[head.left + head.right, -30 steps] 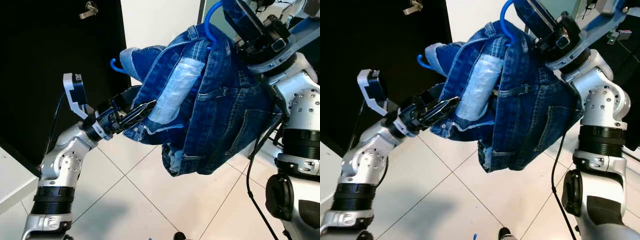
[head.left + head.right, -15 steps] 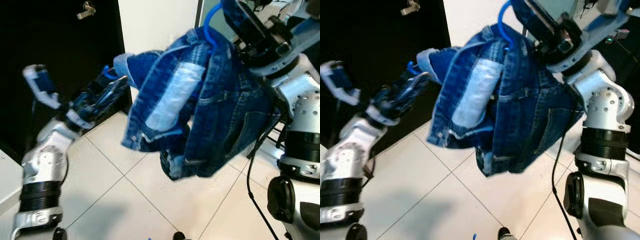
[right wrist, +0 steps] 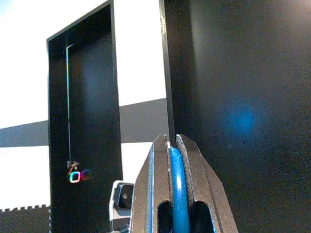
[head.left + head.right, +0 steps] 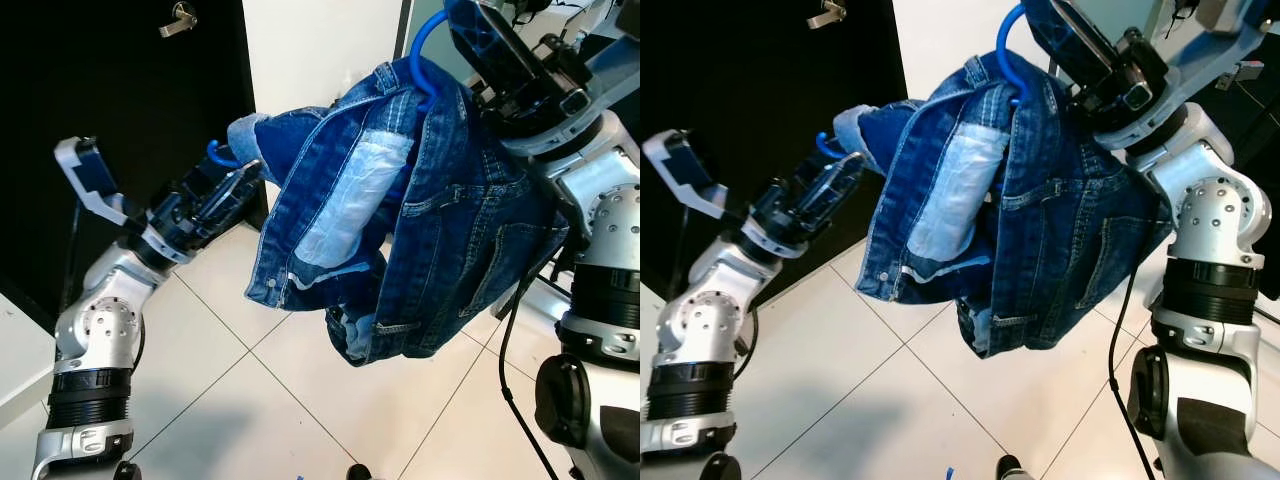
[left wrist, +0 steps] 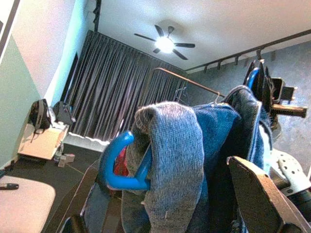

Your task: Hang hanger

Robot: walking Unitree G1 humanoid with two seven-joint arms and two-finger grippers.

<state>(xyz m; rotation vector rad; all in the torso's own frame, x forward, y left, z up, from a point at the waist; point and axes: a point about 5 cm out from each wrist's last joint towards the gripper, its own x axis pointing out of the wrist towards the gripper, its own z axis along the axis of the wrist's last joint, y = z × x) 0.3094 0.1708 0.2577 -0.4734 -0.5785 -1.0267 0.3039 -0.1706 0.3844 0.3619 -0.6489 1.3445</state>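
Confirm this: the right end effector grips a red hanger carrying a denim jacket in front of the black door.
Wrong colour. The hanger is blue, as the right wrist view shows between the right end effector fingers. It does carry the denim jacket, before the black door.

No text, label or number can be read.

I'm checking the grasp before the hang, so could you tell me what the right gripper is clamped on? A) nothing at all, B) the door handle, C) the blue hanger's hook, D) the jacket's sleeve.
C: in the right wrist view the right gripper has its fingers closed on the thin blue hanger, whose hook rises above the denim jacket.
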